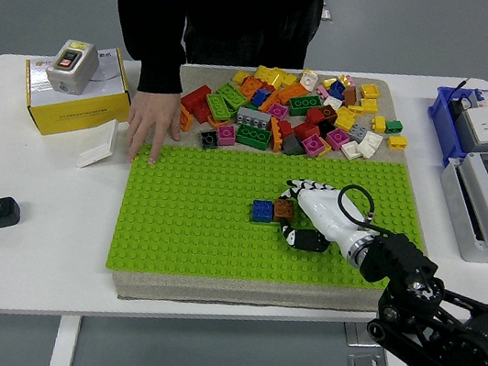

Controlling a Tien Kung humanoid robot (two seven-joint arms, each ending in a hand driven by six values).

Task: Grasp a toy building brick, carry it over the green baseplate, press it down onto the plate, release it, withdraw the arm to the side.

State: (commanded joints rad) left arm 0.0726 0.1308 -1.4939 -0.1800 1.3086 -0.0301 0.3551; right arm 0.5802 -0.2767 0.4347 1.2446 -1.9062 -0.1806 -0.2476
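Brown brick (285, 210) being pinched by right hand (313, 214), pressing onto plate (181, 229) mid-right beside blue brick (263, 211); aligning studs squarely, pushing straight down.

One high head view, looking forward and down over the worktop (29, 251), near edge at bottom.

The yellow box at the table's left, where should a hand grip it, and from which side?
Best guess: grip the yellow box across its two short ends, coming from the front. It lies flat and long, its front face is bare, and a grey switch unit sits on top, blocking a top-down grasp. The person's hand rests just right of it, so keep clear there.
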